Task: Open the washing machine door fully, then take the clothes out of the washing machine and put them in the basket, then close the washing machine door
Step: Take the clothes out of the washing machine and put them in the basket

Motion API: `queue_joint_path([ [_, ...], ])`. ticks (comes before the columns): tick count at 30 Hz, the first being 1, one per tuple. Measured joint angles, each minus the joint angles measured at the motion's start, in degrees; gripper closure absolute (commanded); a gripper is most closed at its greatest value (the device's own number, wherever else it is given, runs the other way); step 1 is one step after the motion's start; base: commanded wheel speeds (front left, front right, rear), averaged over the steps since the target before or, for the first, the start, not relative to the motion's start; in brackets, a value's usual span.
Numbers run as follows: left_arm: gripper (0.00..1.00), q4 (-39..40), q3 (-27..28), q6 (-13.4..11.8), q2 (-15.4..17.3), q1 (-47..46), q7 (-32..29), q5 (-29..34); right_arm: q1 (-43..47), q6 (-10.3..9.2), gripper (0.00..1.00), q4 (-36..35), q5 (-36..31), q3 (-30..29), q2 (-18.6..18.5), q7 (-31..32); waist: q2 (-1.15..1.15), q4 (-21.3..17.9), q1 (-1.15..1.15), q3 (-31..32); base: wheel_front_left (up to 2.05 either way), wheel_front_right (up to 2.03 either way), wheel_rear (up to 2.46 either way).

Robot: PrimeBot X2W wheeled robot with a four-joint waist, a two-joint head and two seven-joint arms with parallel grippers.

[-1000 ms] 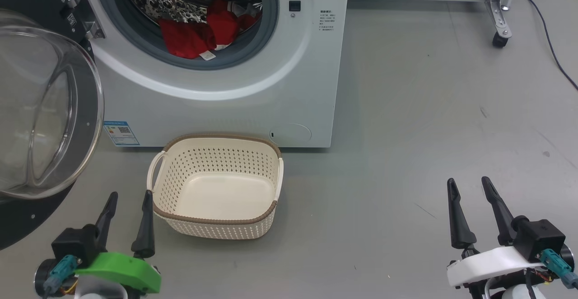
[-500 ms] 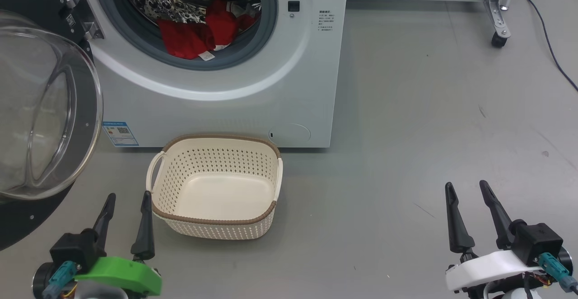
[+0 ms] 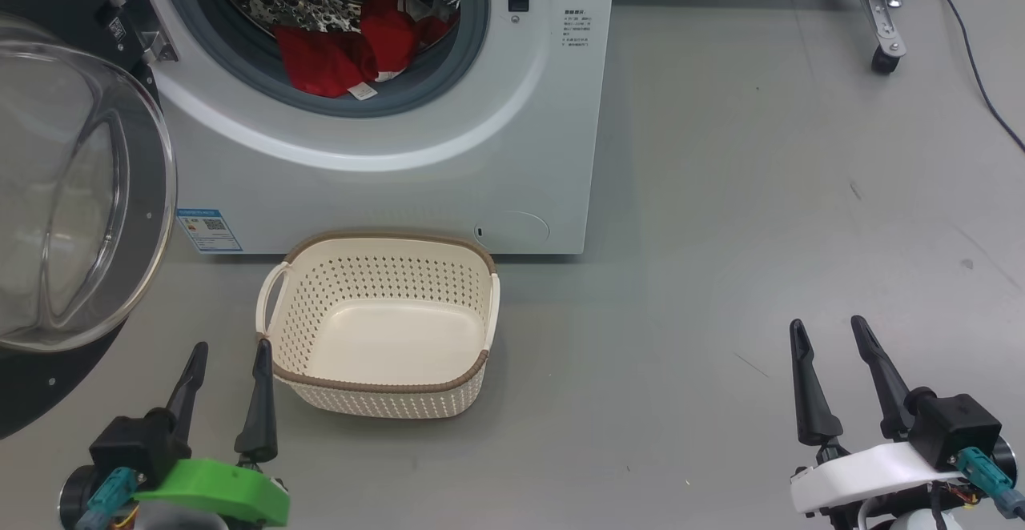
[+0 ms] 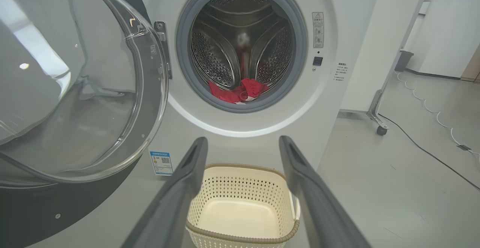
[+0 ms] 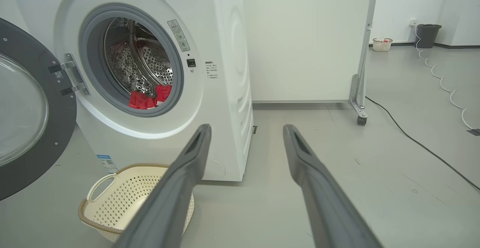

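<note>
Two grippers, both hanging low over the floor (image 3: 721,194) and holding nothing. Going from the left in the head view: the washing machine door (image 3: 80,186) is swung wide open on its hinge, glass bowl bulging toward the robot. Below it the left gripper (image 3: 231,346) has its jaws spread apart, with the right finger just beside the basket's near left corner; can't tell if it touches. The basket (image 3: 384,236) sits on the floor right in front of the washing machine (image 3: 384,186), below the drum mouth. The clothes (image 3: 336,54) are in the drum, a red heap at the bottom front, lapping onto the grey rubber ring (image 3: 416,98) with a small white label at the edge. A blue sticker (image 3: 208,230) sits low on the machine's front. Further right is the right gripper (image 3: 826,323), jaws spread too, well apart from basket and machine. Top right there's a caster wheel (image 3: 883,62) and a dark cable (image 3: 973,74).
</note>
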State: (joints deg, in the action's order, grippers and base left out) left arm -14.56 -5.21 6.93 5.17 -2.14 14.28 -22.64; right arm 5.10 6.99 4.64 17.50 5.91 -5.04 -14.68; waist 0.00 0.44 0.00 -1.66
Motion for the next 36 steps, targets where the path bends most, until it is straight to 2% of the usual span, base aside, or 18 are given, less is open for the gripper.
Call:
queue_joint_path([
  [36, 0.0, 1.1, 0.0, 0.0, -0.7, 0.3, 0.0, 0.5, 0.0, 0.0, 0.0, -0.1, -0.1, -0.4, 0.0, 0.0, 0.0, 0.1, 0.0, -0.7, 0.0, -0.01, 0.0],
])
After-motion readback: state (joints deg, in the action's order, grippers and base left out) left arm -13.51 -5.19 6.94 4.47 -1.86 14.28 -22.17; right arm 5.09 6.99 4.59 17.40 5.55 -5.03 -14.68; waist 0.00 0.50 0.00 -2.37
